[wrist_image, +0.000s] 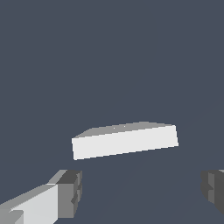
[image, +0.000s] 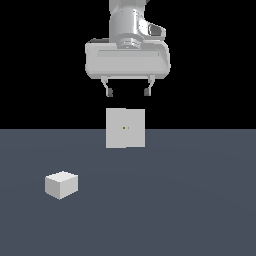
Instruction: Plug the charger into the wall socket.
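- Right, the gripper (image: 127, 92) hangs high at the middle of the exterior view, its two dark-tipped fingers (image: 109, 92) pointing down and spread wide, with nothing between them.
- Directly below it in that view stands the wall socket (image: 125, 128), a flat upright light-grey square panel with a tiny orange dot at its centre; there is a clear gap between the fingertips and the panel's top edge.
- The charger (image: 61, 184), a small pale cube, sits on the counter (image: 190, 200) towards the exterior view's left, nearer the camera, well apart from both socket and gripper.
- Over to the wrist view: the charger does not show here at all, and neither does the socket's orange dot.
- What this view does give is the wall socket (wrist_image: 124, 141) from above as a thin pale slab, so its narrow top edge and shallow depth can be read, which the exterior view's face-on look hides.
- The gripper (wrist_image: 142, 192) frames the lower part of this picture, one finger (wrist_image: 70, 192) fully in view, the other cut off at the picture's edge, the gap between them wide and bare.
- The counter is a flat, plain slate-blue surface, unmarked in both views.
- Behind it, the exterior view shows only solid black, meeting the counter along a straight horizon line behind the socket.
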Robot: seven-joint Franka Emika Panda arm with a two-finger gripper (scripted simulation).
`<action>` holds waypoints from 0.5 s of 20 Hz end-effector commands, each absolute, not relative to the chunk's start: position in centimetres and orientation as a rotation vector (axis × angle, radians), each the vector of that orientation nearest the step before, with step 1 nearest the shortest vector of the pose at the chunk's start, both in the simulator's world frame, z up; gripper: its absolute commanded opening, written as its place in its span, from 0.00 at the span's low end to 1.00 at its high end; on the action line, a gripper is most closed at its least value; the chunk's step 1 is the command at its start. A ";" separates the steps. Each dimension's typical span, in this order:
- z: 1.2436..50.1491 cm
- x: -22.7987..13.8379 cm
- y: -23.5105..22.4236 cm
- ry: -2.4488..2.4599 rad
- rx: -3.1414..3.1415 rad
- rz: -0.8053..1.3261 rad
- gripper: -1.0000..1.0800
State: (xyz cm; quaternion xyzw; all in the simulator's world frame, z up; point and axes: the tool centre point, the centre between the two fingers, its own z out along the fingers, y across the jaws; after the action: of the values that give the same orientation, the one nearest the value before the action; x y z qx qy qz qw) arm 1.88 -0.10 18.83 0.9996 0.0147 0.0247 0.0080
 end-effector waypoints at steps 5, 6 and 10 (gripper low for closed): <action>18.7 1.8 0.1 0.068 3.125 0.078 0.96; 18.6 1.8 0.2 0.080 3.125 0.079 0.96; 17.9 1.5 1.0 0.157 3.125 0.081 0.96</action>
State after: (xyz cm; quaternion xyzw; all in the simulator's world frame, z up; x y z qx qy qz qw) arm 1.59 0.68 18.20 0.9988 0.0404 0.0259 0.0065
